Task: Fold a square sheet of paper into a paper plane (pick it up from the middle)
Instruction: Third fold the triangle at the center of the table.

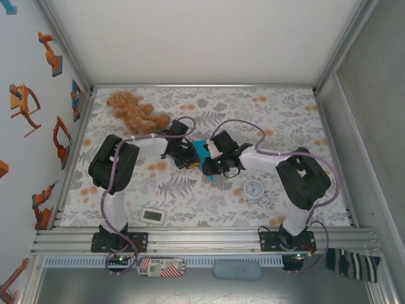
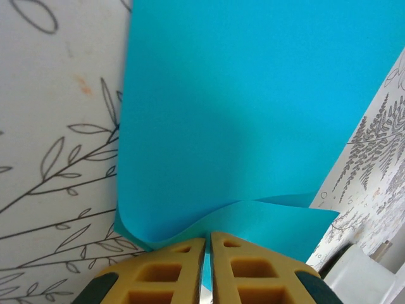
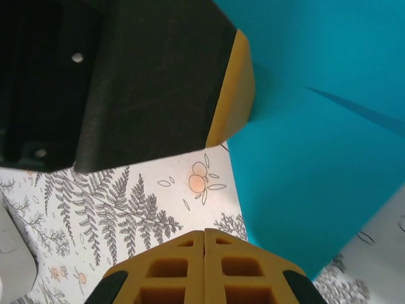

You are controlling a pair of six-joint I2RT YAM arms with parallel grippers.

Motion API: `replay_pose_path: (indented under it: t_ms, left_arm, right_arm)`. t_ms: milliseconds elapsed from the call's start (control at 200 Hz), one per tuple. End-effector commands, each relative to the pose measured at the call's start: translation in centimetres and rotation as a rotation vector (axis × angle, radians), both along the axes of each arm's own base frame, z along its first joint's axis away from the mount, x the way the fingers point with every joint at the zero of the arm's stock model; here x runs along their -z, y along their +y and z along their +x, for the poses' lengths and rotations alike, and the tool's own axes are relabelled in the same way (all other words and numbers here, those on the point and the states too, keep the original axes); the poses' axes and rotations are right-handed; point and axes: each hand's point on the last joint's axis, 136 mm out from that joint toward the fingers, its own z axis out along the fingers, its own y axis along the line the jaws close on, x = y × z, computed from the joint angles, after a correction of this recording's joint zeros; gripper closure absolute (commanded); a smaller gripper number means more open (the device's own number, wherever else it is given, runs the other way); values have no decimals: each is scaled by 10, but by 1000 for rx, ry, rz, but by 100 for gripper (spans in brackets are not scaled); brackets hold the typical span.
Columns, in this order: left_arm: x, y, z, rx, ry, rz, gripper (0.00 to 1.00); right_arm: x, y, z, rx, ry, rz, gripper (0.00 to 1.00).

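Observation:
The turquoise square sheet of paper lies mid-table between both arms, with a crease line across it. My left gripper is slightly open at its near edge, and the paper curls up in a wave just ahead of the yellow fingertips. In the top view that gripper sits at the sheet's left side. My right gripper is shut with nothing between its fingers, hovering over the patterned cloth just left of the sheet; from above it is at the sheet's lower right. The paper plane is out of view.
A brown teddy bear lies at the back left. A small round white clock sits right of centre, close to the right arm. A white rectangular gadget rests near the front rail. The left gripper's finger looms close above my right gripper.

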Motion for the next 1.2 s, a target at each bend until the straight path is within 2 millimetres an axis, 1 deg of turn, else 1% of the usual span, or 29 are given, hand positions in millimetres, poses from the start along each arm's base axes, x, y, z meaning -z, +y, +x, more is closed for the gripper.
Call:
replay_pose_path:
  t_ms: [0, 105, 260, 496, 796, 951, 1027, 1197]
  left_arm:
    - [61, 44, -26, -13, 108, 234, 86]
    - [63, 45, -27, -10, 109, 242, 86]
    - [65, 48, -29, 12, 111, 258, 86]
    - [72, 56, -31, 53, 117, 281, 86]
    - [74, 55, -30, 55, 120, 279, 86]
    - [76, 57, -30, 55, 127, 287, 86]
    - [77, 57, -30, 55, 127, 288, 86]
    - [79, 56, -30, 55, 132, 289, 86]
  right_arm:
    - [-3, 13, 2, -15, 21, 38, 100]
    - [6, 10, 1, -12, 32, 12, 100]
    - [19, -1, 1, -11, 26, -32, 100]
    - [22, -12, -4, -32, 32, -38, 100]
    - [36, -28, -12, -21, 60, -68, 100]
    - [43, -36, -19, -26, 78, -80, 100]
    - [45, -40, -26, -36, 89, -80, 100]
    - [41, -46, -41, -66, 97, -70, 100]
